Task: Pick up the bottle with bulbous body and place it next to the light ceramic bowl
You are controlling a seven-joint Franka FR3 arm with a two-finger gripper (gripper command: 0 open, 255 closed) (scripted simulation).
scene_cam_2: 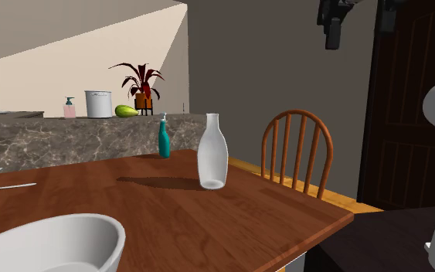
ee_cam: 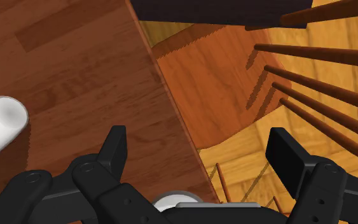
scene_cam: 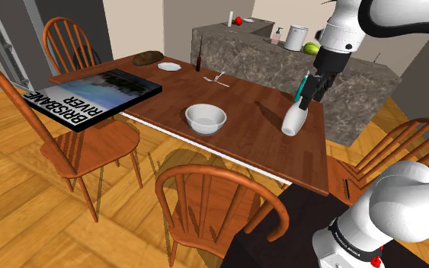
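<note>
One black pincer (ee_cam: 201, 149), hanging released high over the desk (scene_cam: 243, 103), fingers (ee_cam: 115, 147) standing wide apart and clasping nothing, facing down on the desk's edge and on the wooden chair (ee_cam: 199, 89) seat just beside that edge.

One white bottle (scene_cam: 295, 120) with bulbous body and narrow neck, standing upright on the desk below the pincer and off to one side of it, lying outside the spread fingers and touching neither of them.

One white bowl (scene_cam: 206, 118), resting on the desk well apart from the white bottle and farther from the pincer than that bottle.

One small teal bottle (scene_cam_2: 164, 137), standing upright at the desk's edge near the white bottle, likewise below the pincer.

One fork (scene_cam: 216, 78), lying on the desk beyond the white bowl, well away from the pincer.

One large book (scene_cam: 91, 95) lettered BRISBANE RIVER, overhanging the desk's end, sitting farthest from the pincer.
</note>
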